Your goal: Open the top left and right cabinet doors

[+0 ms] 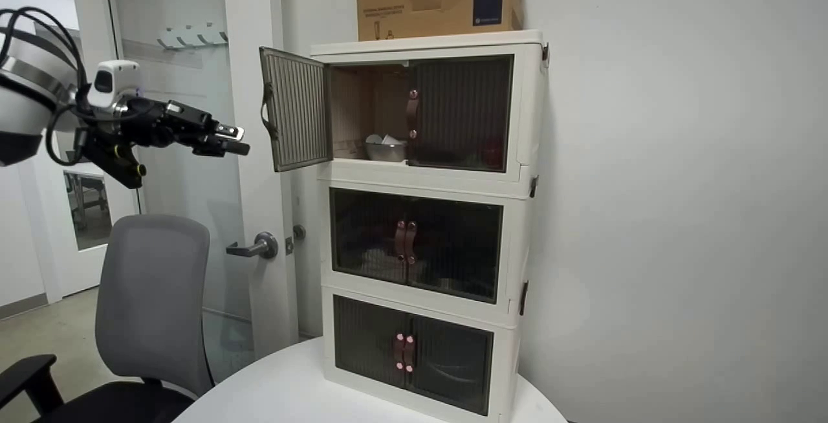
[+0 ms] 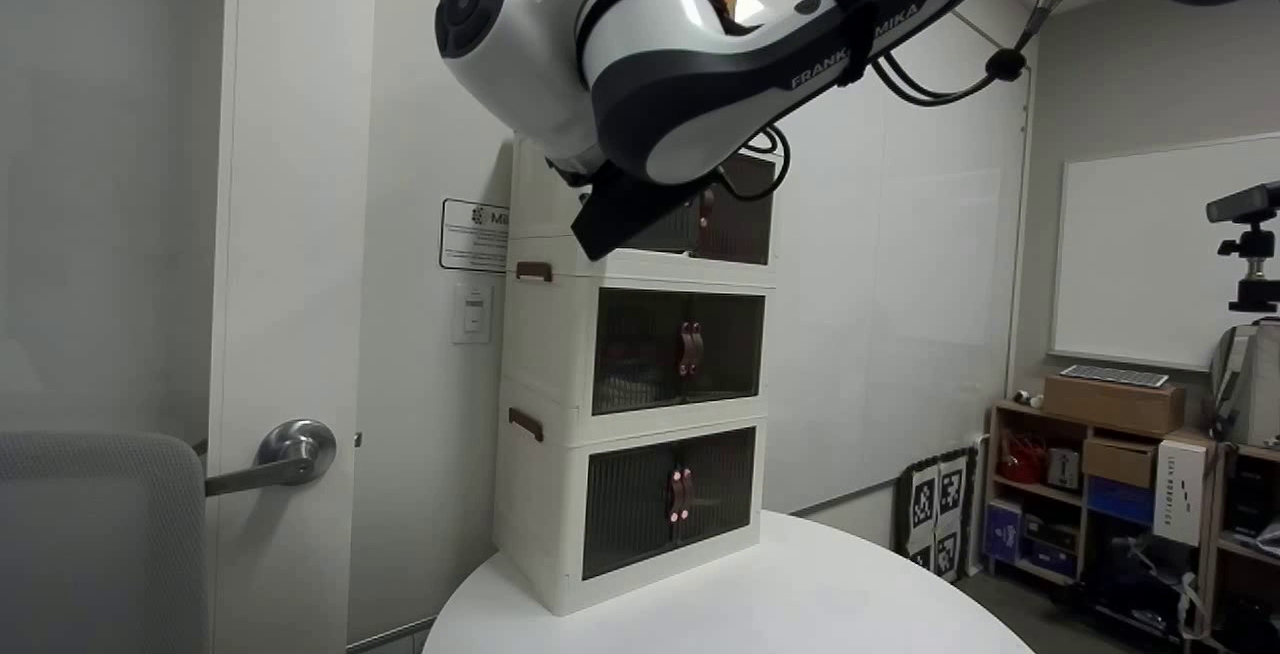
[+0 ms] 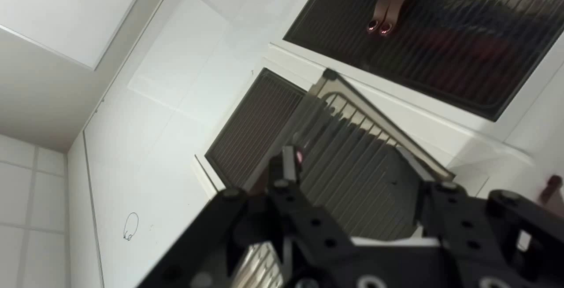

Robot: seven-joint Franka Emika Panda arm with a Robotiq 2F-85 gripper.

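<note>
- The top left cabinet door (image 1: 297, 112) is swung outward at the left of the cabinet (image 1: 420, 182), its free edge turned toward the left and near side; this part of the task is judged done
- The left side of the upper compartment (image 1: 352, 96) is thereby laid bare, and a metal bowl (image 1: 385, 152) is seen on its floor
- The top right cabinet door (image 1: 466, 116) is shut in its frame, with its right handle (image 1: 413, 112) set upright at the middle of the tier; this part is judged left to do, so the task is put at about half
- The gripper (image 1: 238, 140) is held to the left of the opened door, near its left handle (image 1: 266, 112), and a gap between the two is seen in an exterior view
- In the wrist view the fingers (image 3: 288, 164) are spread apart and nothing is gripped between them
- In an exterior view the left door is largely covered by the arm (image 2: 690, 84), and little of it can be made out there
- For what is left, the right handle is presumably to be reached next, with the opened door to be cleared without a knock
</note>
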